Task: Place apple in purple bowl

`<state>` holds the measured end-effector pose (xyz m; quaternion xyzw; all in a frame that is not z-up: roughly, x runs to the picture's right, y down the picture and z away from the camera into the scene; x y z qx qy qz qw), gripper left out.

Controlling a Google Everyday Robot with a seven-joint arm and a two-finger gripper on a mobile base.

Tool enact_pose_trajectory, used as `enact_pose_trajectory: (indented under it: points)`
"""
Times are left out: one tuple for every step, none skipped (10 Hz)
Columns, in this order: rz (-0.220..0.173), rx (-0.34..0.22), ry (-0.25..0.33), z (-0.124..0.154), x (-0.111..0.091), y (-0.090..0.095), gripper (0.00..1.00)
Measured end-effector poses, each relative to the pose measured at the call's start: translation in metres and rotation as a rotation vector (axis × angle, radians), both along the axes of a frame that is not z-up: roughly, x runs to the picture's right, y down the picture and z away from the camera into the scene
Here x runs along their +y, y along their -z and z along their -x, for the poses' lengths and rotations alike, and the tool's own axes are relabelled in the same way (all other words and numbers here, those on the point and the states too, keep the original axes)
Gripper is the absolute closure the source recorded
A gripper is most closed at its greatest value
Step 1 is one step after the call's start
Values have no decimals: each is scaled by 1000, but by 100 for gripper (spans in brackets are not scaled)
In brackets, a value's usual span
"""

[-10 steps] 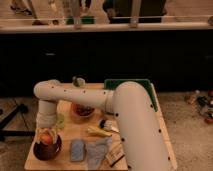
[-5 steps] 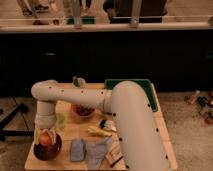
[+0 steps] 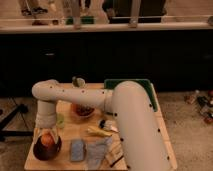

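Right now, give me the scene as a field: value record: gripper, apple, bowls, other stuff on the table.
gripper: gripper at the table's front-left, directly over the purple bowl, arm reaching down to it
apple: apple at the gripper's tip, inside the purple bowl's rim
purple bowl: purple bowl at the front-left corner of the wooden table
orange-red bowl: orange-red bowl mid-table, partly behind the arm, dark contents
yellow item: long yellow item right of centre
cloths: blue-grey cloths at the front edge
green bin: green bin at the back right
task status: apple in the bowl; released
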<state>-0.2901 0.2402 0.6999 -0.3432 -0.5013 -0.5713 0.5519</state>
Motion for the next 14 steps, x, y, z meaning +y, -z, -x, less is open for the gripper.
enact_pose_trajectory:
  points:
    - [-3,0,-3,0,-1,0,20]
    - [-5,2,-6,0,-2,0,20]
    - [-5,5,-8,-1,-3,-1,20]
    - [-5,6,-9,-1,-4,-1,20]
    - [-7,9,-11,-3,-5,-2,20]
    - [-11,13,-15,-4,-8,-3,20]
    - [-14,14,-16,-5,-11,-4,20]
    - [-19,15,-20,-6,-15,-7,20]
    - [-24,19,-25,-8,-20,-10,20]
    - [-29,22,-27,-10,-24,-13,20]
    - [-34,25,-29,-11,-27,-15,20]
    - [-38,29,-31,-14,-31,-18,20]
    - [-40,31,-31,-15,-34,-20,20]
    - [-43,33,-31,-17,-36,-21,20]
